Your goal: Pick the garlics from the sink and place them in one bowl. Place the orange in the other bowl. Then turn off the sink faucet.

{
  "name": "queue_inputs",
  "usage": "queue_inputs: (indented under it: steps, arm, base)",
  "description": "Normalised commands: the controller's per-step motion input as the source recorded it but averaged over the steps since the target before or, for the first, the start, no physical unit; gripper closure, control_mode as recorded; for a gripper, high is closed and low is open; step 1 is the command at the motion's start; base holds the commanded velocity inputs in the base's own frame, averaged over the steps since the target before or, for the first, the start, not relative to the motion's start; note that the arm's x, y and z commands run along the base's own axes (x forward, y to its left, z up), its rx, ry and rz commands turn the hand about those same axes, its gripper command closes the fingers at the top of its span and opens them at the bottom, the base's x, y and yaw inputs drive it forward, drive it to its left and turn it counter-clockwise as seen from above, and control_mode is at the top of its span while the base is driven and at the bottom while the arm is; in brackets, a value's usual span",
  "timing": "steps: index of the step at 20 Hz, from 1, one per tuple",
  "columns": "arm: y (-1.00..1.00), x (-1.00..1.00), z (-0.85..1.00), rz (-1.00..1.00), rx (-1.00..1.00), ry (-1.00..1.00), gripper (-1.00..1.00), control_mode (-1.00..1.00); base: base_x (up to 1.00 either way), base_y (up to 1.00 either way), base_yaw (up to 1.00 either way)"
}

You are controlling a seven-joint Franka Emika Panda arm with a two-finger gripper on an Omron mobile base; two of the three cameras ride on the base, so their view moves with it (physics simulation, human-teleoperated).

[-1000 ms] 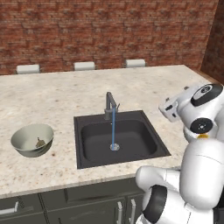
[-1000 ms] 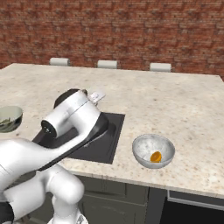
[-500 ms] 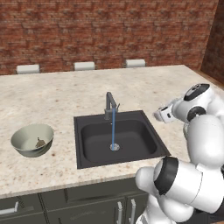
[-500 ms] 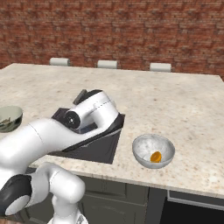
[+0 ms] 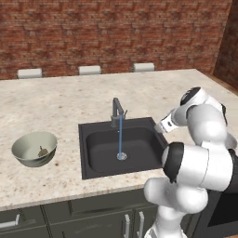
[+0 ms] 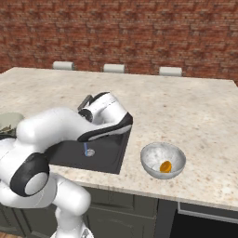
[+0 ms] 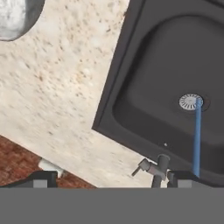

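Sink [image 5: 102,148]: dark basin, faucet [image 5: 116,111] upright and running, just beyond the jaws. Orange [image 6: 165,166] inside the mottled bowl [image 6: 151,155]. Green-grey bowl [image 5: 28,144], brown garlic [image 5: 42,151] within, well apart.

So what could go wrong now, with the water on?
The pincer is open and empty near the faucet, whose side lever is small, so the tips could slip past it. The water runs into the sink, so a knocked spout might splash the counter.
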Motion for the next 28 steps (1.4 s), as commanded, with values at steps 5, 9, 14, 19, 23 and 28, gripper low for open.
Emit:
queue_inputs:
  steps: [5, 9, 14, 19, 23, 28]
  arm:
    - [-0.37, 0.41, 0.18, 0.37, 0.15, 0.07, -1.0, -1.0]
    - [-0.37, 0.37, 0.02, 0.38, 0.13, 0.0, -1.0, -1.0]
    - [-0.05, 0.51, 0.03, 0.35, 0.03, 0.13, -1.0, -1.0]
    - [0.09, 0.48, 0.23, 0.28, -0.04, 0.3, -1.0, -1.0]
    - [-0.09, 0.37, 0.65, 0.13, -0.03, 0.33, -1.0, -1.0]
    - [-0.22, 0.35, 0.76, 0.16, 0.0, 0.2, -1.0, -1.0]
  base:
    - [0.0, 0.0, 0.0]
    - [0.0, 0.0, 0.0]
    - [0.0, 0.0, 0.0]
    - [0.0, 0.0, 0.0]
    - [0.0, 0.0, 0.0]
    - [0.0, 0.0, 0.0]
